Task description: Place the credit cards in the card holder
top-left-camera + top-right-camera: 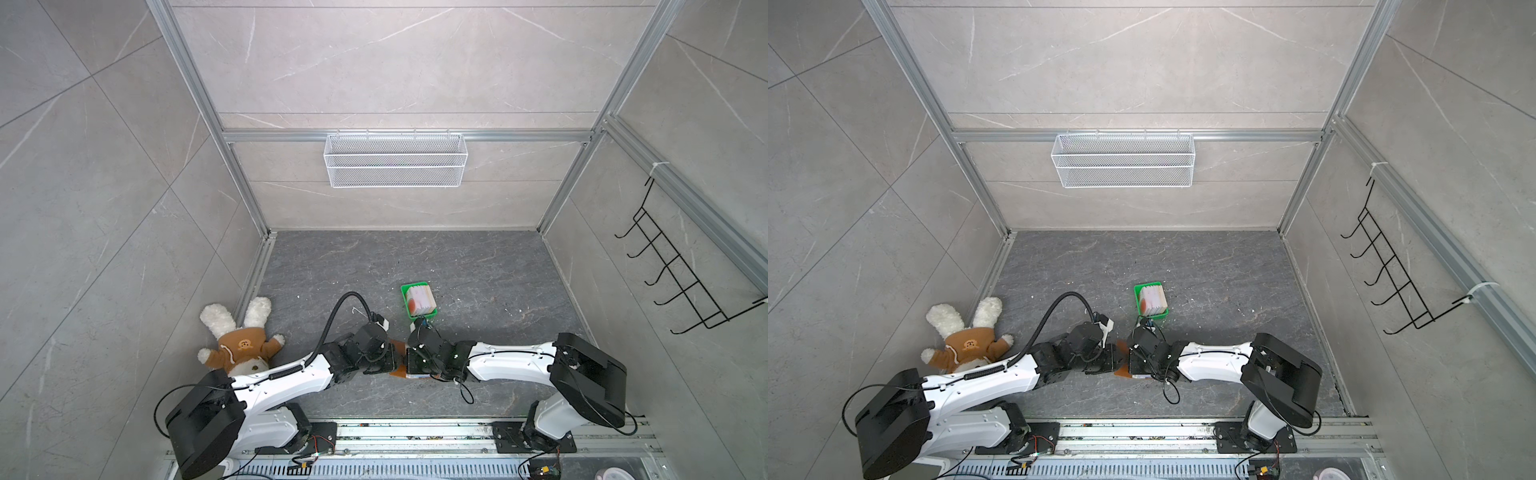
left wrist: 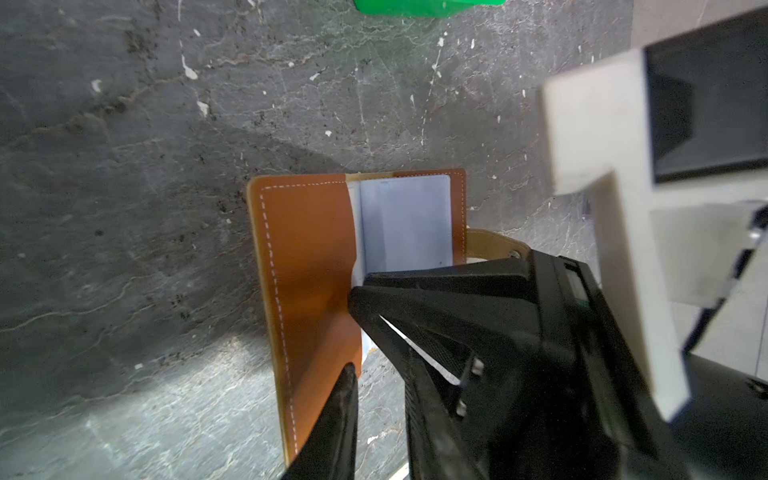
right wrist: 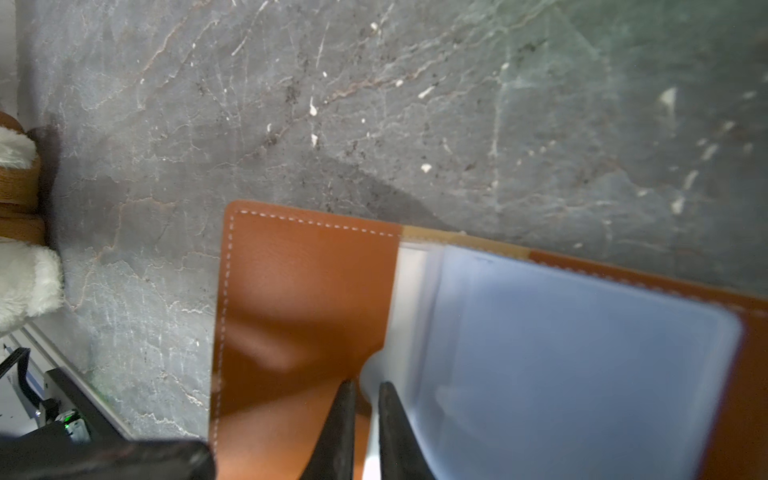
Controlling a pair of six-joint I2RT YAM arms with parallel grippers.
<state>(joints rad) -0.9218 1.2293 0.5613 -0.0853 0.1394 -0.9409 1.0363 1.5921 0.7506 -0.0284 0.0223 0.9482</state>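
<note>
Dark grey marbled flooring (image 1: pixel 478 270), walled by pale tile and aluminium rails, carries the card holder (image 1: pixel 397 372), which lies open beneath the two wrists. In both top views only slivers of its tan leather (image 1: pixel 1122 372) show between them.

The right gripper (image 3: pixel 366 384) sits on the card holder at the seam where the brown flap (image 3: pixel 291 299) meets the clear sleeves (image 3: pixel 411 299). Its jaws are drawn nearly together, with the pale edge of a sleeve caught between them. The left gripper (image 2: pixel 376 382) hangs at the card holder's edge with its jaws a little apart. One fingertip (image 2: pixel 347 374) overlaps the corner of the flap, and bare floor shows in the gap.

The light-blue panel (image 2: pixel 405 220) lies flat beside the flap, and the snap tab (image 2: pixel 494 245) sticks out past the panel's outer edge.

Beyond the card holder, toward the back wall, the credit cards (image 1: pixel 422 301) stand stacked in a green tray (image 1: pixel 404 293), clear of both grippers. A plush rabbit (image 1: pixel 237 345) lies well apart from the card holder, on the left arm's side.
</note>
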